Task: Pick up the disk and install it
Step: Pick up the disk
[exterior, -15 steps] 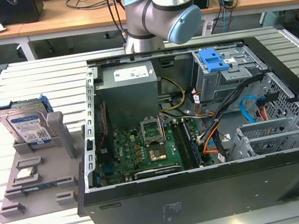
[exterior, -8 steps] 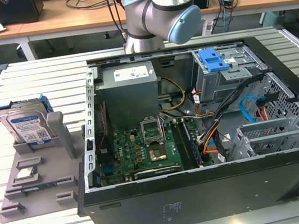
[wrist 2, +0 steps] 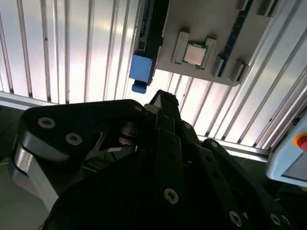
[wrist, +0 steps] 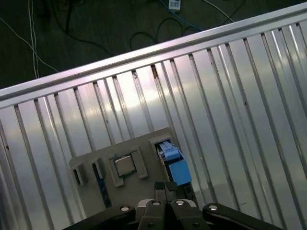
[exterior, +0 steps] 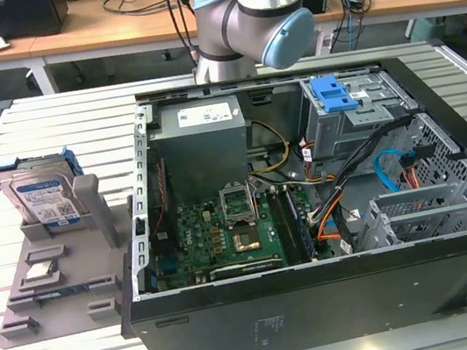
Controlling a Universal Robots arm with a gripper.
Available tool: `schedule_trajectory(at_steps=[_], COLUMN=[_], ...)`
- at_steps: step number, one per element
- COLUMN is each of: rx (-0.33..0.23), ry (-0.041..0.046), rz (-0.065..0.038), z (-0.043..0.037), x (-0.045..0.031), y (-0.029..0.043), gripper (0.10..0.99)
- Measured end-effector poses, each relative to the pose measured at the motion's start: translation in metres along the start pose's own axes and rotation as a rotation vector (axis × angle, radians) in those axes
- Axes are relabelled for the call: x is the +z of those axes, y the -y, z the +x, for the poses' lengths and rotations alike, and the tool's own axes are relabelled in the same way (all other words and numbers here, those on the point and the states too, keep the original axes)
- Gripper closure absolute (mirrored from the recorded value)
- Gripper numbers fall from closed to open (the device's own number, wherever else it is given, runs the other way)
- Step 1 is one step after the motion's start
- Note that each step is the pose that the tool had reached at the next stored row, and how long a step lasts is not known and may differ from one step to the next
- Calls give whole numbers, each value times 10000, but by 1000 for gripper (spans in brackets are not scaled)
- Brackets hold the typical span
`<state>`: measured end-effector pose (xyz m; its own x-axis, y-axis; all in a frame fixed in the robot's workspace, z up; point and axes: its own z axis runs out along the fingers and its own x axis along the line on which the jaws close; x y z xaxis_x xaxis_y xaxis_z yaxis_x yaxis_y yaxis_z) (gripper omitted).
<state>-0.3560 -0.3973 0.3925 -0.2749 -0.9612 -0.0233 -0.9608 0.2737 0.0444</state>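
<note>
The disk point(exterior: 41, 196) stands on edge in a slot of a grey holder point(exterior: 66, 295) on the slatted metal counter point(exterior: 39, 126), at the exterior view's left. Its labelled face is turned toward the near side and its blue rail runs along the top. Just in front of it, a small square chip point(exterior: 42, 269) lies flat in its own pocket on the same holder. Beside the holder, toward the exterior view's right, an open computer case point(exterior: 325, 303) shows its board. A grey drive bay point(exterior: 342, 131) sits in the far corner with a blue latch point(exterior: 336, 92) on top. The arm point(exterior: 254, 21) rises behind the case at the far side.

In both wrist views the gripper point(wrist: 165, 188) looks down on the holder. The jaws are drawn narrow, tips nearly together and holding nothing. The disk's blue rail lies just past them, and they hang clear of it without touching.
</note>
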Motion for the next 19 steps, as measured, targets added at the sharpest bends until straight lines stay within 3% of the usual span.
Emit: schedule_trajectory(at_steps=[7, 9, 14, 17, 18, 19], rx=[-901, -1405, -1420, -1427, -1429, -1432], ry=[-40, -62, -63, -64, -63, -64], rz=[-21, -32, -34, -33, -33, -33], z=[0, 0, 0, 0, 0, 0], x=[0, 0, 0, 0, 0, 0], y=[0, 0, 0, 0, 0, 0], gripper=[980, 980, 973, 792, 792, 733])
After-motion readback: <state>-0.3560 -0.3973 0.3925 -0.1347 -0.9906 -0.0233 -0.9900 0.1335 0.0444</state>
